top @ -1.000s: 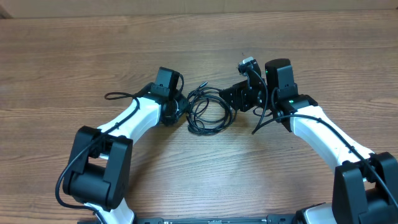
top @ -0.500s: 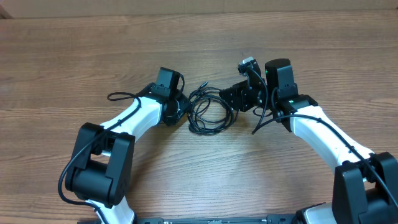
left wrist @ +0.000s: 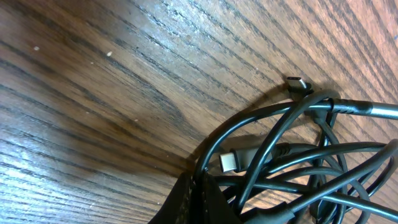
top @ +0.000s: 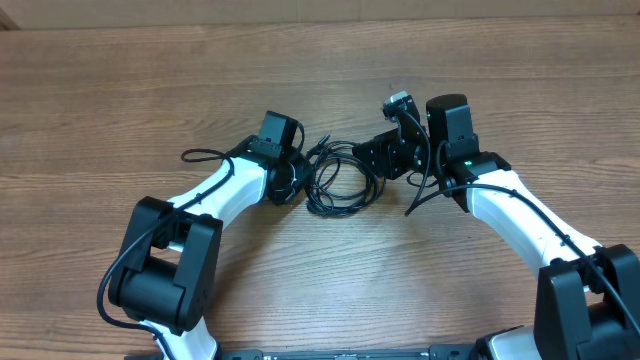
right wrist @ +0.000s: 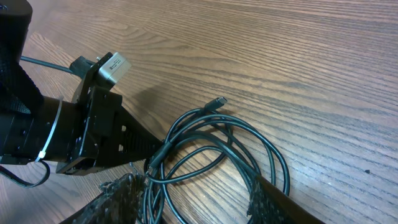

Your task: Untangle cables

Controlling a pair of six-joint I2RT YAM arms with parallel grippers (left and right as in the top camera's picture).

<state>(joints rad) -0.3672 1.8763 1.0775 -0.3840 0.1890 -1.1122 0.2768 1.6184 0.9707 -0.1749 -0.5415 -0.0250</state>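
The cables (top: 335,182) lie as one bundle of thin black loops on the wooden table between the two arms. My left gripper (top: 297,178) is at the bundle's left edge. In the left wrist view its fingers (left wrist: 200,186) are pressed together on a strand of the cables (left wrist: 280,149), with a silver plug end (left wrist: 230,162) just beyond them. My right gripper (top: 368,162) is at the bundle's right side. In the right wrist view it (right wrist: 193,186) stands open, its fingers well above the loops (right wrist: 217,143), holding nothing. A free plug end (right wrist: 219,101) points away.
The left arm's wrist and its camera (right wrist: 93,124) sit close in front of the right gripper, across the bundle. A thicker black arm wire (top: 205,155) loops out to the left of the left arm. Bare wooden table (top: 320,70) surrounds the bundle.
The left gripper has moved right into the bundle's edge and shut on a strand. The right arm and the loops have stayed put.
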